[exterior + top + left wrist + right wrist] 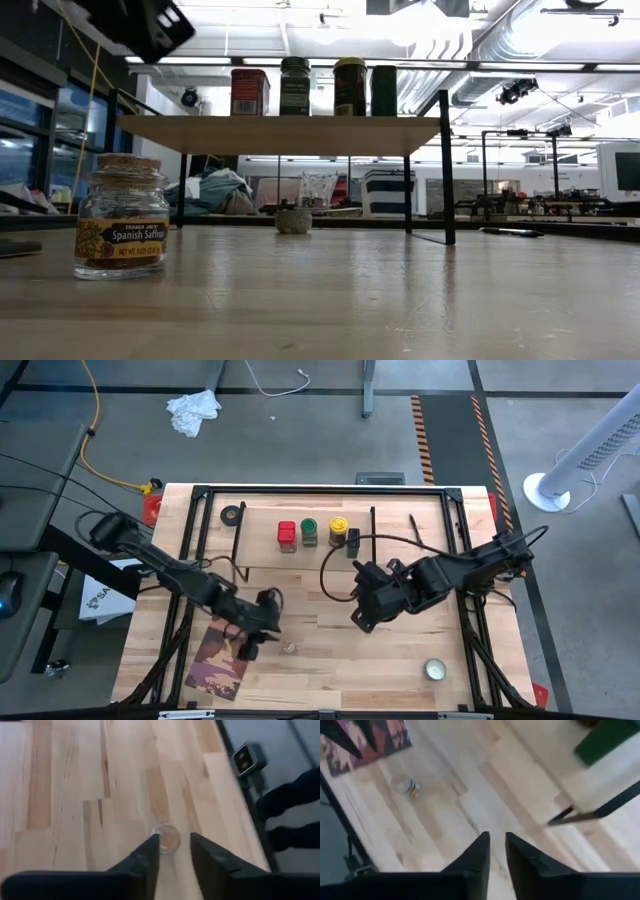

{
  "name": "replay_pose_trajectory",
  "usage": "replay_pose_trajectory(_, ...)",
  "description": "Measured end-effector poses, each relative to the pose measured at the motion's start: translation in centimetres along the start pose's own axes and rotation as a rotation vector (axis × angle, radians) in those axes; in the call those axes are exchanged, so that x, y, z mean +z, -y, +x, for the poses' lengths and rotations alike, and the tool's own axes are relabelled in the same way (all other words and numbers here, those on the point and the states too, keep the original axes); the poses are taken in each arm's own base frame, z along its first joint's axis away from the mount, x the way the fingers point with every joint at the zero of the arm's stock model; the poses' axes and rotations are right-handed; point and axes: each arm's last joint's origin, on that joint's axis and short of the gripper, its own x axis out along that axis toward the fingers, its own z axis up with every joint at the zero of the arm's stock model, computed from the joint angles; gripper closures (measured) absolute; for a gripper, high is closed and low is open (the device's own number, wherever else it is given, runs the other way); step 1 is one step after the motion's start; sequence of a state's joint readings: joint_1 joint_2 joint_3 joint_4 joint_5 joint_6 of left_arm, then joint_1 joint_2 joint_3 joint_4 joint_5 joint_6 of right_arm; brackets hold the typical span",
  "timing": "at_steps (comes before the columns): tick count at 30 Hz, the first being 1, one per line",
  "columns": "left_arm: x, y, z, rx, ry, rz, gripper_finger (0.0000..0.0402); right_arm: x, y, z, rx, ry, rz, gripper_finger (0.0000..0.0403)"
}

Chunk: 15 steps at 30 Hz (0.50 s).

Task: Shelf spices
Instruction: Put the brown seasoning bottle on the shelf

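The shelf (400, 532) stands at the table's far side, its board on thin black legs (447, 165). On it stand the red-topped container (287, 535), the green-lidded jar (309, 532), the yellow-lidded jar (338, 528) and the black tin (353, 541). The tiny clear jar (289, 647) stands upright on its base on the table, near the front (122, 215). My left gripper (252, 649) hangs just left of it, open, tilted down; the jar (167, 839) shows just past its fingertips. My right gripper (358, 620) hovers mid-table, its fingers a narrow gap apart (497, 836).
A patterned flat mat (218, 660) lies at the near left under my left arm. A flat round pale tin (434, 670) sits near right. A black tape roll (232, 515) lies far left beside the shelf. Bare wood stretches between the tiny jar and the tin.
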<state>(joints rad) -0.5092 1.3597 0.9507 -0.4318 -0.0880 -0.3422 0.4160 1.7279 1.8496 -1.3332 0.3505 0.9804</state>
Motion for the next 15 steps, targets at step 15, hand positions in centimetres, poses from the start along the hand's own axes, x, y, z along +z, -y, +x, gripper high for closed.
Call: replay_pose_trajectory(15,1.3,1.7,5.8,0.032,-0.14,0.086,0.0137,-2.4,-0.4,4.9,0.028,-0.136,-0.058,0.0236)
